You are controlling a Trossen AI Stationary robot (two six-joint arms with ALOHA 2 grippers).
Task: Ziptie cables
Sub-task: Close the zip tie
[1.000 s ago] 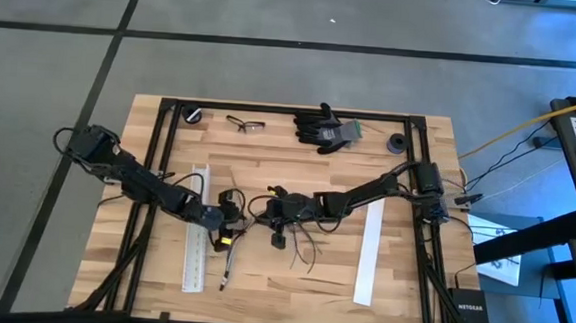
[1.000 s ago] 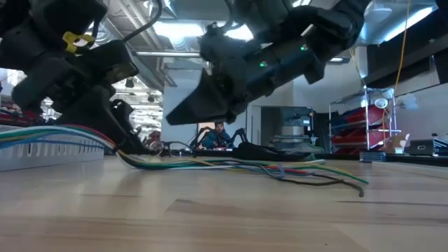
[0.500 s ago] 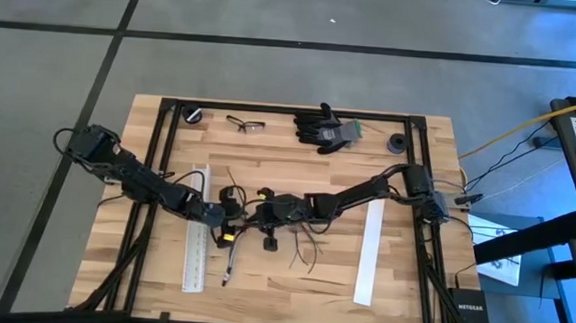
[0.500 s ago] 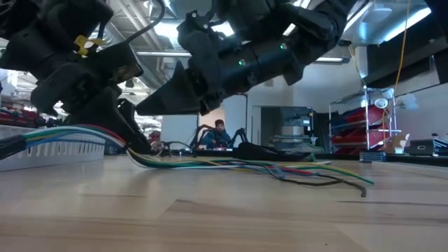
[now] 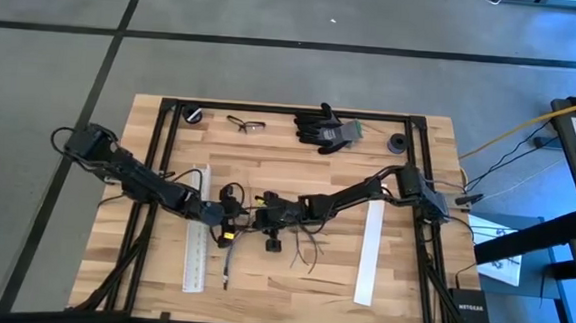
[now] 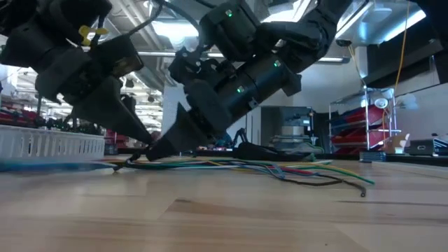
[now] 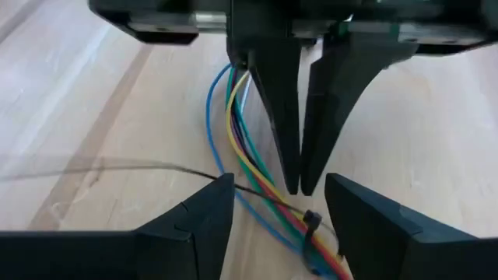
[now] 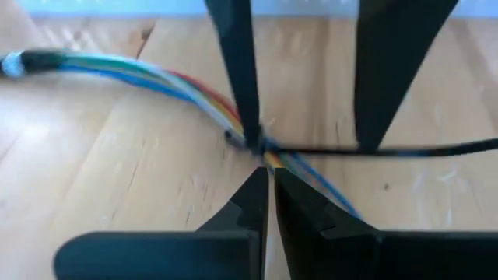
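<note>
Middle of the tying step, by the look of it. Cables (image 7: 233,132) lying flat on the table (image 5: 290,292) near its centre, gathered into one bundle between the two arms and fanning out loose toward the right arm's side. A small black tie (image 7: 311,223) already round the bundle, with a thin black strand (image 8: 436,148) running off sideways from it, probably the tie's tail.

Right gripper (image 5: 257,218) down at the bundle, fingers pressed together with the tips right at the tie. Impossible to tell whether anything is nipped between them. Left gripper (image 5: 226,221) close beside it, fingers apart and straddling the bundle without clamping it.

Next move, as a guess: hold the bundle steady on one side and draw the tail through on the other until the loop sits snug. Calls for a firm pinch on a very thin strand and a pull along the table, not upward, or the floppy wires lift and slide.

Little room between the two grippers — nearly touching, so any pull best directed away from the other arm. A white strip (image 5: 196,241) just beside the left gripper, another (image 5: 369,252) well off to the right. Bare wood toward the near edge, past the loose ends — the easiest direction to move. Gloves (image 5: 325,129) and glasses (image 5: 245,125) far back, out of the way.
</note>
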